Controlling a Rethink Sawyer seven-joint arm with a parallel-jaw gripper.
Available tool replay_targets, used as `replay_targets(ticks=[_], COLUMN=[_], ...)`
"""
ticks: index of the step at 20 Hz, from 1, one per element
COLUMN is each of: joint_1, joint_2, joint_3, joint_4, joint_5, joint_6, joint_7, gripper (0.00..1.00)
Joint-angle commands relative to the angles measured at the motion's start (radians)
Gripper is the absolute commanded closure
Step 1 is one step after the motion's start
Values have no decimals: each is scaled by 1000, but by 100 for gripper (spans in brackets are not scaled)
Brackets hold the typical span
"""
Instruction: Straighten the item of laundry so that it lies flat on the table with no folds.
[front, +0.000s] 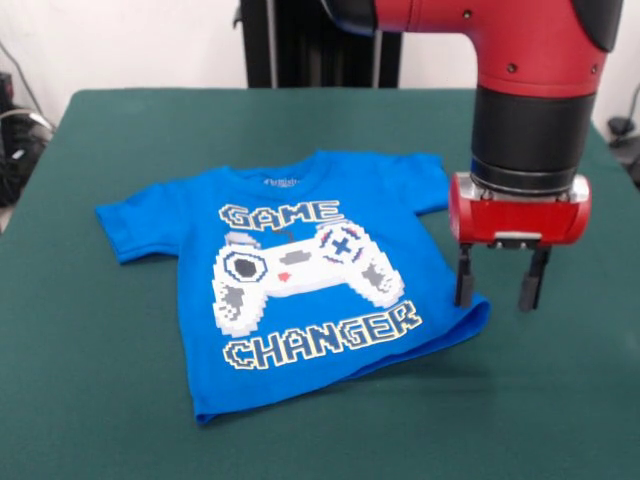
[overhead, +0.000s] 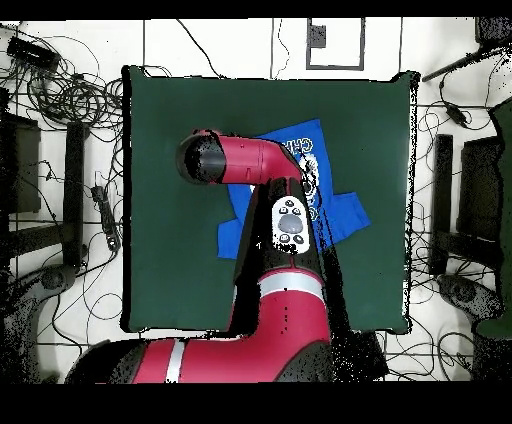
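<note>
The blue T-shirt (front: 300, 290) lies print side up on the green table (front: 90, 400), neck towards the robot. Its left sleeve is spread out. Its lower right hem corner (front: 470, 318) is slightly bunched. My gripper (front: 498, 290) hangs at that corner, open and empty, with one finger (front: 464, 280) over the shirt's edge and the other beyond it, over bare cloth. In the overhead view the arm (overhead: 250, 165) covers the gripper and much of the shirt (overhead: 345, 212), which lies near the middle of the table (overhead: 170, 120).
The black pedestal (front: 300, 40) stands behind the table's far edge. Cables and stands (overhead: 70, 110) lie on the floor around the table on both sides.
</note>
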Motion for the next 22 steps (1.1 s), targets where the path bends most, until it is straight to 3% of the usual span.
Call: replay_targets(ticks=[1, 22], joint_1=[27, 18], joint_2=[53, 81], joint_3=[37, 40], joint_4=[62, 120], joint_5=[13, -14], joint_6=[19, -74], joint_7=[161, 169], gripper=[0, 0])
